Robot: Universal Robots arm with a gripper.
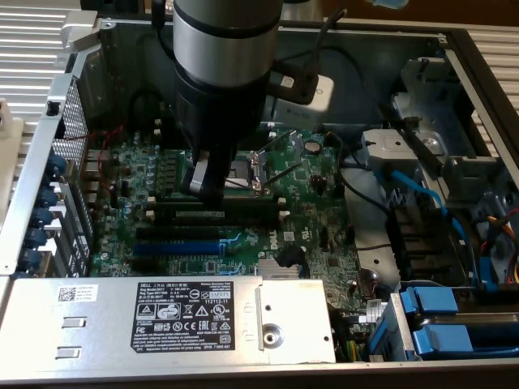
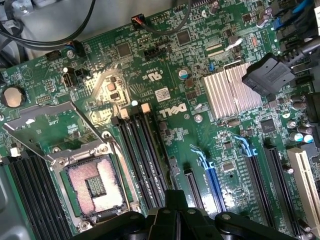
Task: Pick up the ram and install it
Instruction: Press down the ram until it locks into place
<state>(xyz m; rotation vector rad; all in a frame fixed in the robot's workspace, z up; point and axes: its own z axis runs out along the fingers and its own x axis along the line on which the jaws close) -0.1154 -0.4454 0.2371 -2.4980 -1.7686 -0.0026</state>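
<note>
Fingers (image 1: 197, 177) are pressed together, tips down on the motherboard (image 1: 316, 219) just beside the open processor socket (image 1: 243, 166). They pinch nothing between them. The ram (image 1: 239, 200) looks to be the dark-green strip standing on edge in the slot nearest that socket. Its long axis runs from the exterior view's left to its right, parallel to the black slots (image 1: 203, 231) and the blue slot (image 1: 174, 247) beyond it. The fingertips meet that strip directly from above, near the middle of its length, so about as much of it reaches away to the exterior view's left as to the right. By my reading the stick is already in its slot and the closed fingers bear on its upper edge, though whether it is fully seated I cannot tell. The arm (image 1: 227, 49) stands nearly upright over the open case (image 1: 49, 162), wrist pointing straight down. In the wrist view the dark finger bodies lie in line with the row of memory slots (image 2: 145, 150) beside the socket.
</note>
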